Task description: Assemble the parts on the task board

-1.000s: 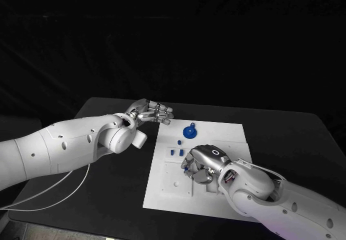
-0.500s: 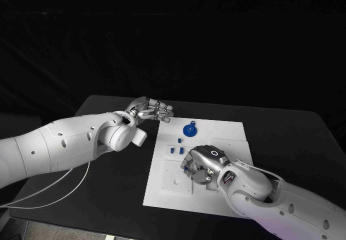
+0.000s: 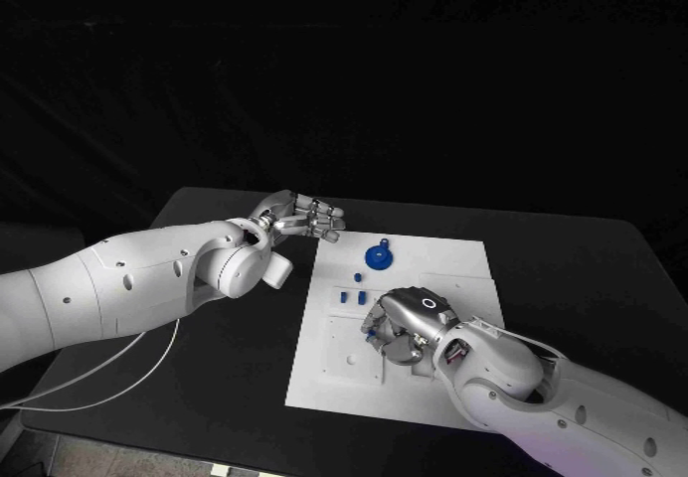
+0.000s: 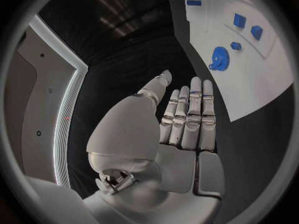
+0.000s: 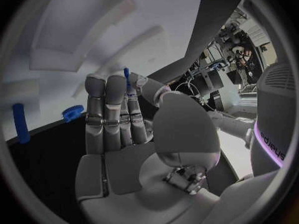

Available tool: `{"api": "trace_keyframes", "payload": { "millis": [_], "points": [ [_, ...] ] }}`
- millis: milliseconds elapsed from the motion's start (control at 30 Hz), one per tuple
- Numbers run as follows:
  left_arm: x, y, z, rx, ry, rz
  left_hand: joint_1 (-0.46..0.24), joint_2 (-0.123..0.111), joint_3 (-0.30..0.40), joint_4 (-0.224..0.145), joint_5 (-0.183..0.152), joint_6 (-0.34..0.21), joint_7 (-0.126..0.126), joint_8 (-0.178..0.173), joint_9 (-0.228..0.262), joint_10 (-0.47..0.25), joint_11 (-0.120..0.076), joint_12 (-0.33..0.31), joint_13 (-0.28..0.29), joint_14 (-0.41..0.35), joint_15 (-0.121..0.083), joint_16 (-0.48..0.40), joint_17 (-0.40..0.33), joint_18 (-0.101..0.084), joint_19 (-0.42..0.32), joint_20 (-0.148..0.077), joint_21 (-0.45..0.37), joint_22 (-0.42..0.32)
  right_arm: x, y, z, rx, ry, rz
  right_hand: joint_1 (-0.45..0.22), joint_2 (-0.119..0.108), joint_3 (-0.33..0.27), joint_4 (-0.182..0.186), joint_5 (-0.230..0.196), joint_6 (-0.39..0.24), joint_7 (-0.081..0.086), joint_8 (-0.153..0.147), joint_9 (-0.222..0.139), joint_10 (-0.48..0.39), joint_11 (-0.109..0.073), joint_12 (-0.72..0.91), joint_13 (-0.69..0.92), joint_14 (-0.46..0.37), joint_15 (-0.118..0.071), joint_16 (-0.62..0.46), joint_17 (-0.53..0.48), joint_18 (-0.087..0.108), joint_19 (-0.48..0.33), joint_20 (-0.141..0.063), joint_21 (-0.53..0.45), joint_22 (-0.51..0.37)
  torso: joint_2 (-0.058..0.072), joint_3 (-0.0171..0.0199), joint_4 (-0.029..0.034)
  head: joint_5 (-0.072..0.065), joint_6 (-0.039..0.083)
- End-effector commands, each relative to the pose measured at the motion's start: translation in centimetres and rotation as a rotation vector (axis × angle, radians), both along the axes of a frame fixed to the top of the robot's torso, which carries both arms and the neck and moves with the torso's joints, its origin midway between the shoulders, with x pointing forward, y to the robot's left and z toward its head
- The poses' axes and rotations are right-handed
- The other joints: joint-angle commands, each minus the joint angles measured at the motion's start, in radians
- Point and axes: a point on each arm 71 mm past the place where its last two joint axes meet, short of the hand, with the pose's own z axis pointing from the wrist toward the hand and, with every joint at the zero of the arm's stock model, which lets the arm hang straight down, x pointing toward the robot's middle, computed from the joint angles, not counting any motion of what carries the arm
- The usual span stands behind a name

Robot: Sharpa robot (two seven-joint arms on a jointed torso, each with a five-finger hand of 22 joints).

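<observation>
The black table carries the scene; its far edge runs across the middle of the head view and its near left corner drops away below. A white task board lies directly on it, flat, roughly at the table's middle, its long side running from near to far and its far right corner turned slightly toward the right. Bare black tabletop shows on every side of the board, a broad strip to the right and another to the left. In the left wrist view the same board lies pale on the dark table, one straight edge meeting the black surface.
</observation>
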Motion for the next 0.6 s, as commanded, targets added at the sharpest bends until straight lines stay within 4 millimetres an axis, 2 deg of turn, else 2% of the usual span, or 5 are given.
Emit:
{"api": "trace_keyframes", "payload": {
  "millis": [33,300,600],
  "points": [
    [-0.01,-0.21,0.10,-0.011,0.002,-0.016,-0.005,0.008,-0.001,0.005,-0.003,-0.007,-0.001,0.002,0.002,-0.002,0.000,-0.003,0.000,0.002,0.001,-0.003,0.001,0.002,-0.002,-0.005,0.006,-0.001,-0.02,-0.10,-0.13,-0.012,-0.009,-0.006,0.006,0.005,0.007,0.002,0.003,0.005,0.002,0.002,0.002,0.012,-0.008,0.003,0.001,0.000,-0.005,0.004,-0.001,0.020,0.014,-0.001,-0.007,0.044,0.000,-0.0007,-0.0007,0.001,-0.002],
    [0.02,-0.10,0.08,-0.009,0.003,-0.015,-0.005,0.008,-0.001,0.005,-0.003,-0.007,-0.001,0.002,0.002,-0.002,0.000,-0.003,0.000,0.002,0.001,-0.003,0.001,0.002,-0.002,-0.005,0.006,-0.001,-0.06,-0.12,-0.09,-0.009,-0.011,-0.006,0.006,0.004,0.008,0.002,0.002,0.007,0.001,0.003,0.002,0.014,-0.009,0.003,0.001,0.000,-0.005,0.004,-0.002,0.019,0.015,-0.002,-0.007,0.046,0.001,0.0007,0.0007,0.002,-0.002],
    [0.06,-0.04,0.06,-0.008,0.004,-0.014,-0.003,0.007,-0.003,0.008,-0.003,-0.008,-0.001,0.002,0.001,-0.003,0.000,-0.003,0.000,0.001,0.002,-0.003,0.002,0.002,-0.002,-0.004,0.006,-0.004,-0.18,-0.02,0.02,0.001,-0.015,0.000,0.005,0.003,0.009,0.002,0.001,0.007,0.001,0.003,0.002,0.015,-0.009,0.003,0.001,-0.001,-0.006,0.004,-0.002,0.019,0.015,-0.002,-0.009,0.046,0.000,-0.0002,-0.0006,0.005,-0.005]
  ]
}}
